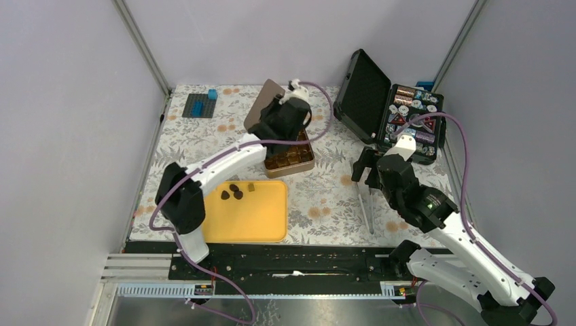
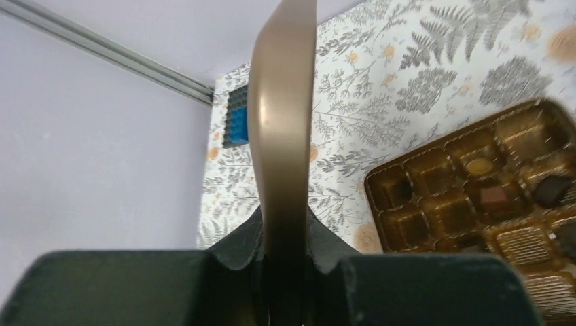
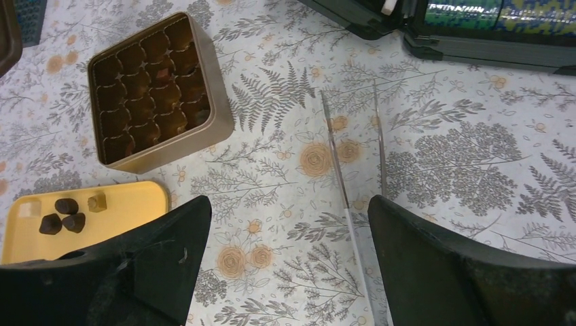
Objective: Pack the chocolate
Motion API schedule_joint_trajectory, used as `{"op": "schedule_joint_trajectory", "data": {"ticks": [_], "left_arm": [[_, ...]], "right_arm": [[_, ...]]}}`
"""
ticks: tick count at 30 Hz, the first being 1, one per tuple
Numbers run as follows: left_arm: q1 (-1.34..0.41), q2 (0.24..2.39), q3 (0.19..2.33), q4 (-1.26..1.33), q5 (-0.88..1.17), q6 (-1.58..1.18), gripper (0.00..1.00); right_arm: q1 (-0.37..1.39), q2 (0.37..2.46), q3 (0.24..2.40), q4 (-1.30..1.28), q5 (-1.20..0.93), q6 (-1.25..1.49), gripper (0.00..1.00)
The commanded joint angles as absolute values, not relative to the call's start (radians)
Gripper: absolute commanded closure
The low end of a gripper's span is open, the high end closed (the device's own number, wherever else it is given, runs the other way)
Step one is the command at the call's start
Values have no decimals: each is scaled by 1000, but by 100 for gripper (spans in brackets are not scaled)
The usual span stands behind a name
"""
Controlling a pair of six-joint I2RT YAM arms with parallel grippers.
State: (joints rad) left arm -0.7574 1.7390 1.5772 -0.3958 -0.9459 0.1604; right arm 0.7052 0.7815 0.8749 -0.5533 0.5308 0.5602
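Note:
Three dark chocolate pieces and a tan square lie at the far end of the yellow tray; the right wrist view shows the same chocolate beside a tan square. The gold box stands open behind the tray, with a few pieces in its compartments. My left gripper is shut on the box's lid, holding it on edge above the table beside the box. My right gripper is open and empty over the metal tongs.
The tongs lie on the floral cloth right of the tray. An open black case of wrapped items stands at the back right. A blue block on a dark baseplate sits at the back left.

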Motion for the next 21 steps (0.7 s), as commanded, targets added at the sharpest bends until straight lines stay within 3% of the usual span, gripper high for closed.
{"op": "schedule_joint_trajectory", "data": {"ticks": [1,10,21], "left_arm": [[-792,1749,1462,64,-1131,538,100],[-855,1774,1157,697,-1084,962,100],[-912,1727,934,824,-862,1044,100]], "right_arm": [[712,754,886,-595,612,568,7],[711,632,876,-607,722,588,8],[711,551,897,-636,816,539,8]]}}
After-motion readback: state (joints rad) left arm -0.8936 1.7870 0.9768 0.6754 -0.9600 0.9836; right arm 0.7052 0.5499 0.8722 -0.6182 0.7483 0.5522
